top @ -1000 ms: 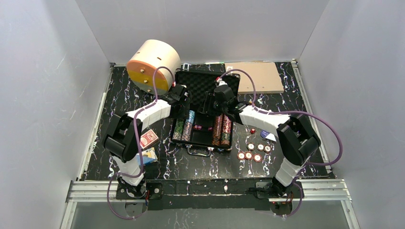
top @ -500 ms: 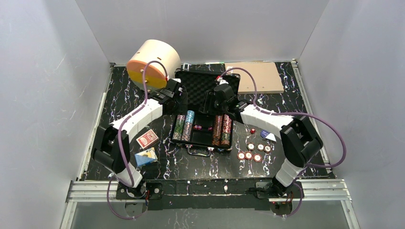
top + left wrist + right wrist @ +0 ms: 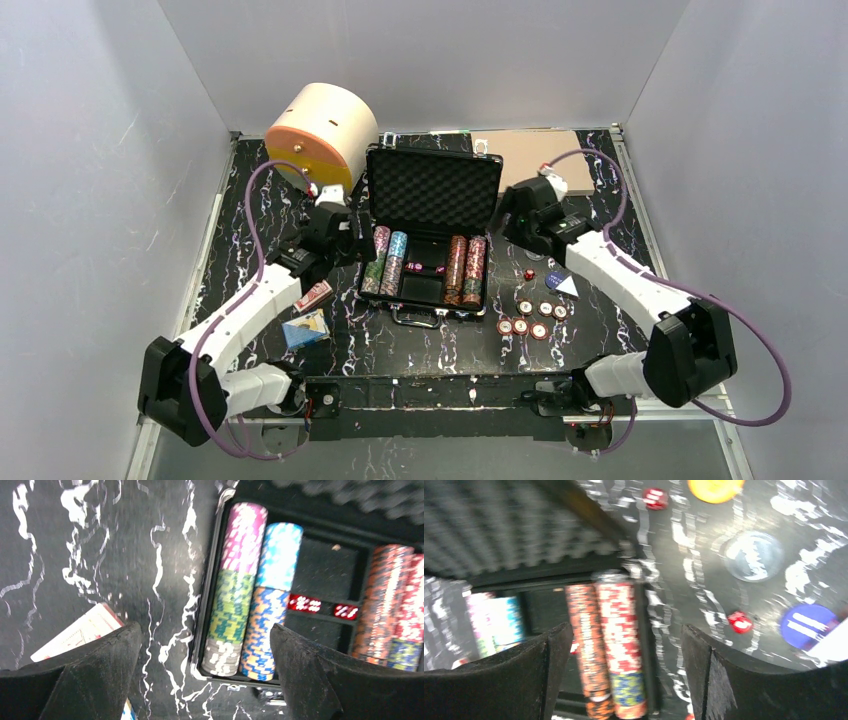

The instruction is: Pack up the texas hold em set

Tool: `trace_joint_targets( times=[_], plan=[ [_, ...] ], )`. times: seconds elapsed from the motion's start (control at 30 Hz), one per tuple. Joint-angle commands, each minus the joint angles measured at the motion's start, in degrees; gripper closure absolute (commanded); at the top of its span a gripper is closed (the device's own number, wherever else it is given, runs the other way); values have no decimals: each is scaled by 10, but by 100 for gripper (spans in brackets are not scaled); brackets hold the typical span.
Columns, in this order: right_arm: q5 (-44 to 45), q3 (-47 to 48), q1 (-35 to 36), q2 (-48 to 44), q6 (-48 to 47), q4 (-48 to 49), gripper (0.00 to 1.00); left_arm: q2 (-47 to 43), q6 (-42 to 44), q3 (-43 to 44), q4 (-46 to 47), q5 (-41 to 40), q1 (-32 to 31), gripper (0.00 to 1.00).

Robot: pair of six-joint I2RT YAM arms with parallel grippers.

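Observation:
The black briefcase (image 3: 432, 190) of the texas hold em set stands open at mid table, foam lid upright. Rows of striped poker chips (image 3: 385, 258) (image 3: 235, 585) (image 3: 621, 640) fill its tray, with red dice (image 3: 305, 603) in a middle slot. My left gripper (image 3: 352, 232) (image 3: 205, 650) hovers open over the case's left rim. My right gripper (image 3: 508, 213) (image 3: 624, 635) hovers open over its right rim. Neither holds anything. Loose chips (image 3: 525, 320), a red die (image 3: 529, 274) (image 3: 740, 622) and a blue round button (image 3: 555, 280) (image 3: 809, 625) lie right of the case. A red card deck (image 3: 313, 295) (image 3: 80, 632) and a blue deck (image 3: 305, 328) lie left.
A big cream cylinder with an orange face (image 3: 320, 135) stands at the back left, close to the case's lid. A flat tan board (image 3: 545, 160) lies at the back right. White walls close in the table on three sides.
Both grippers have opened wide and drawn outward from the middle of the case, the left one to its left side, the right one to its right. The lid's foam now shows fully.

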Motion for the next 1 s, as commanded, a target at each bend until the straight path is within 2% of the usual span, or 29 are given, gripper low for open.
trace_joint_targets(
  times=[0.0, 0.1, 0.23, 0.33, 0.47, 0.7, 0.97],
  plan=[
    [-28, -50, -65, -11, 29, -78, 15, -2, -43, -56, 21, -3, 5, 2],
    [-95, -78, -96, -6, 18, -62, 18, 12, -59, -85, 59, 44, 12, 2],
    [-178, -96, -110, 23, -6, -28, 32, 29, -73, -124, 134, 116, 40, 2],
    [-195, -87, -114, 61, -11, -32, 45, 35, -76, -138, 173, 154, 65, 2],
    [-200, -64, -115, 109, -14, -36, 54, 56, -85, -150, 226, 242, 88, 2],
    [-216, -21, -116, 173, -18, -42, 56, 95, -110, -179, 298, 297, 104, 2],
    [-324, -12, -116, 209, -62, 48, 56, 132, -142, -186, 390, 400, 104, 2]
  ],
)
